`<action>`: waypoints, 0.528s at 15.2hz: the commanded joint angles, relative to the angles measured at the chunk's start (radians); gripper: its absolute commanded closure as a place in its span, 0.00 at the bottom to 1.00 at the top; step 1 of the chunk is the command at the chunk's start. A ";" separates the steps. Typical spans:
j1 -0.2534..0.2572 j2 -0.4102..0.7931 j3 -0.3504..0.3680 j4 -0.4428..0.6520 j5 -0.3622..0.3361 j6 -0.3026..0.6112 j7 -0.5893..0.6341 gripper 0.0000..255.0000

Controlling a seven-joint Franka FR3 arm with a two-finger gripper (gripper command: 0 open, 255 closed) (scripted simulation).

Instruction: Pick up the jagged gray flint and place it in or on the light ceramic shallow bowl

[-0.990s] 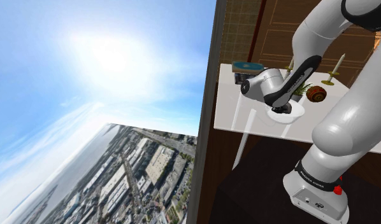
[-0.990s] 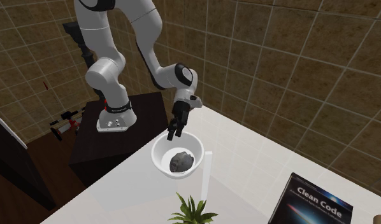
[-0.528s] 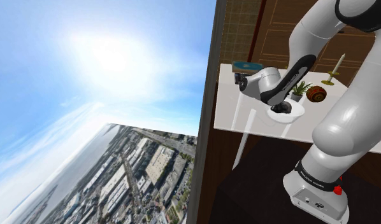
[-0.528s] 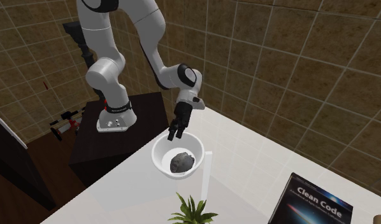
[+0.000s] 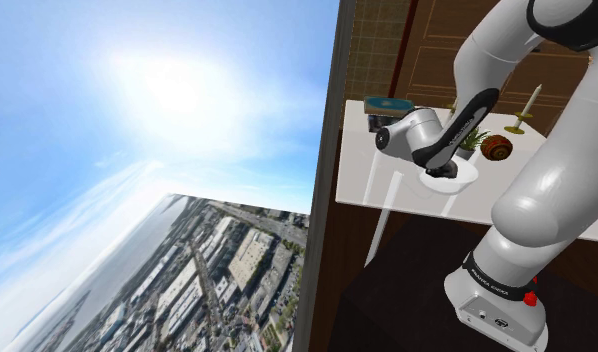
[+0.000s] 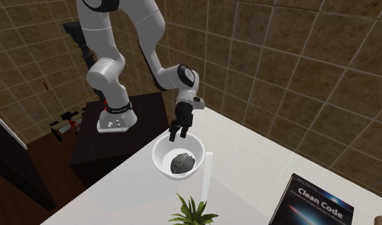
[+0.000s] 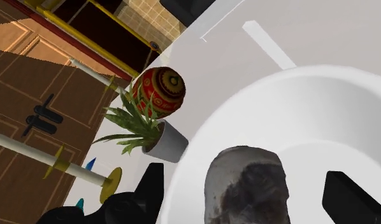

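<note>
The jagged gray flint (image 6: 182, 161) lies inside the white shallow bowl (image 6: 161, 151) on the white table. From the hand camera the flint (image 7: 250, 186) sits in the bowl (image 7: 323, 114) between the two black fingers, which stand wide apart and do not touch it. My gripper (image 6: 178, 134) hangs open just above the bowl's rim on the side nearer the robot stand, with nothing in it. In the shoulder view the gripper (image 5: 443, 170) is over the bowl (image 5: 465, 176), and the forearm hides the flint.
A small potted plant (image 7: 144, 127) and a red patterned ball (image 7: 159, 91) stand beside the bowl, with candlesticks (image 7: 62, 164) behind. A "Clean Code" book (image 6: 314, 203) lies on the table's far end. The white table (image 6: 260, 160) ends close to the bowl.
The gripper has shifted only slightly above the bowl's rim. The flint has stayed lying in the bowl throughout.
</note>
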 commanded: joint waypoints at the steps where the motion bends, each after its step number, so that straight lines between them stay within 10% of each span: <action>1: -0.016 0.044 -0.026 -0.021 -0.245 -0.008 0.078 1.00; 8: -0.016 -0.075 -0.028 -0.047 -0.223 -0.021 -0.019 1.00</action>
